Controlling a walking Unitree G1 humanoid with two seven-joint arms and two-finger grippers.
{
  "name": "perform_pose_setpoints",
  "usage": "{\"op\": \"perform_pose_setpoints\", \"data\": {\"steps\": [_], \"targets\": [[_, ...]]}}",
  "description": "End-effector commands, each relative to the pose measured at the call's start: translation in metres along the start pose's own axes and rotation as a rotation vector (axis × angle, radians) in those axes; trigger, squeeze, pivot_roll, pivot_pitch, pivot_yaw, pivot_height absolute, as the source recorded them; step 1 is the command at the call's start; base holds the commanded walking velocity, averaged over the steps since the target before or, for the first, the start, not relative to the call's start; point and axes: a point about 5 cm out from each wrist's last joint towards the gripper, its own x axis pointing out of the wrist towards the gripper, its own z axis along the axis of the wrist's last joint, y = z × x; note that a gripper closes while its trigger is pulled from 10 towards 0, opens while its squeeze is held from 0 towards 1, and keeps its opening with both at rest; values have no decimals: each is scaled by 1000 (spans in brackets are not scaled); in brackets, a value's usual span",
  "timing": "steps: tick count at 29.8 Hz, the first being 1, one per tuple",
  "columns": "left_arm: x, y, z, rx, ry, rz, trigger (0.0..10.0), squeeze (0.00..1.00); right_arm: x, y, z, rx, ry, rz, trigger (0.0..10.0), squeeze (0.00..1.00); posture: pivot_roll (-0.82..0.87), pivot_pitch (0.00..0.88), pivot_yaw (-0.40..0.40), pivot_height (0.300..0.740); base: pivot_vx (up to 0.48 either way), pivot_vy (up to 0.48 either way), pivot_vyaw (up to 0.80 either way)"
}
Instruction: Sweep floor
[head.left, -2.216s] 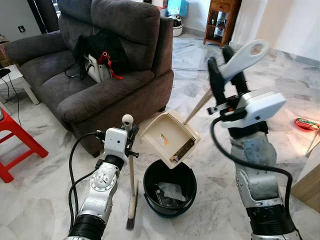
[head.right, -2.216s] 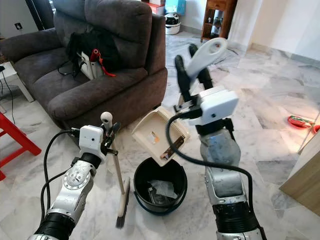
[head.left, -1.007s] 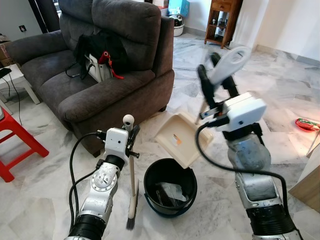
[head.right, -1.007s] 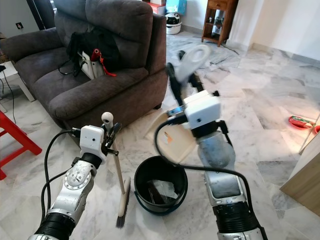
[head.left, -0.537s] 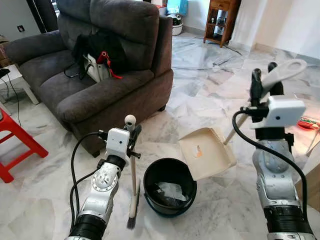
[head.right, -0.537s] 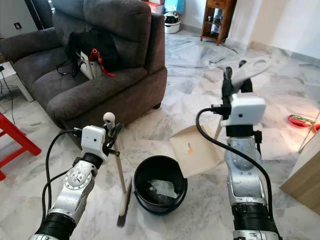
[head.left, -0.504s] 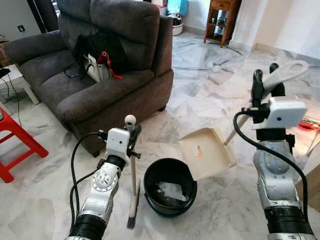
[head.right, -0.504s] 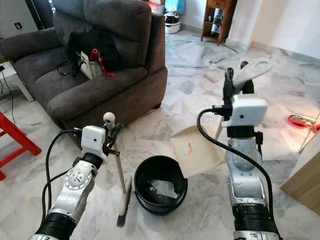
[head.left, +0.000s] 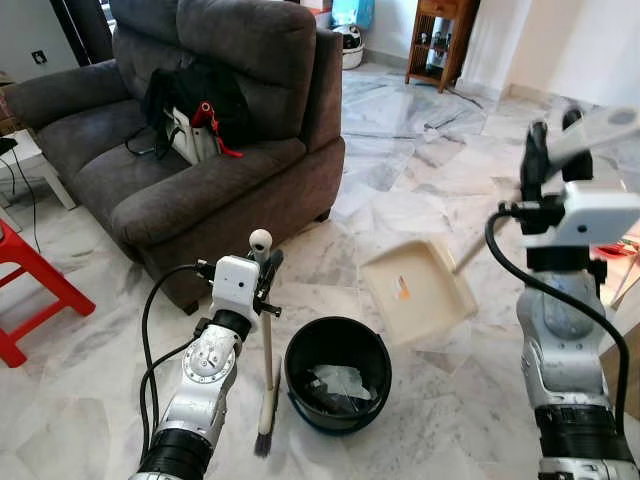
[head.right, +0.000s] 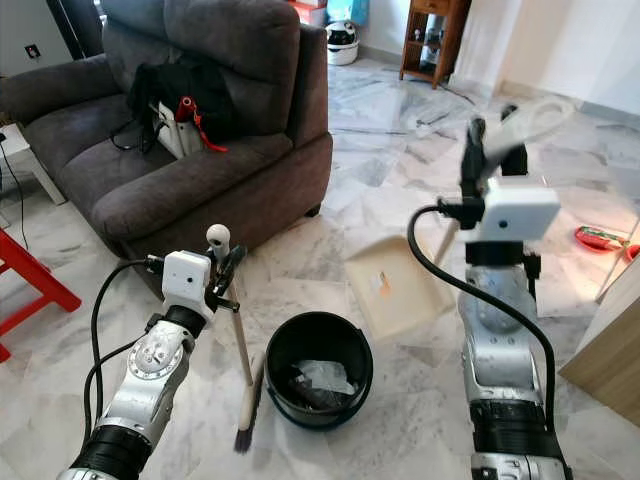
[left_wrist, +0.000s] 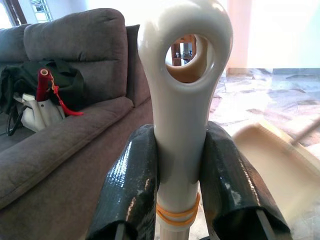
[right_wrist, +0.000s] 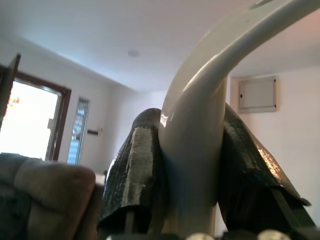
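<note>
The left gripper (left_wrist: 180, 200) has its jaws pinched on the neck of the broom (head.left: 266, 375) just below the looped end, keeping it upright with the bristles resting on the floor (head.left: 420, 190) beside the black bucket (head.left: 337, 373); it looks parked there so the other arm can work. The right gripper (right_wrist: 192, 165) has its jaws pressed against the curved handle of the dustpan (head.left: 415, 291), holding it high so the pan hangs on its long stick, in the air to the right of the bucket and beyond it. The bucket holds some pale scraps, probably the swept-up litter, though the pictures are too coarse to be sure.

A couple of seconds ago the pan was tipped over the bucket's mouth. Since then the right arm has swung it out to the robot's right, clear of the rim, and its tilt is now flatter. The broom and left arm have stayed put. The grey sofa (head.left: 200, 130) stands behind.
</note>
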Motion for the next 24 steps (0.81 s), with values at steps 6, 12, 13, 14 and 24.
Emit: {"op": "perform_pose_setpoints", "data": {"steps": [6,12,13,14,24], "targets": [[3,3,11,10,-62,8,10000,0,7,-4,12,-57,-70,23,10000,0,-77,0,42,740,0,0,0],[2,2,10,6,-58,0,10000,0,-10,-9,-13,-177,32,52,10000,0,-77,0,42,740,0,0,0],[2,2,10,5,-59,0,10000,0,-13,-10,-16,-189,49,51,10000,0,-77,0,42,740,0,0,0],[2,2,10,5,-58,-1,10000,0,-16,-11,-21,-196,73,51,10000,0,-76,0,43,740,0,0,0],[0,2,6,4,-42,-10,10000,0,-71,-23,-74,-231,362,38,10000,0,-80,0,43,740,0,0,0]]}}
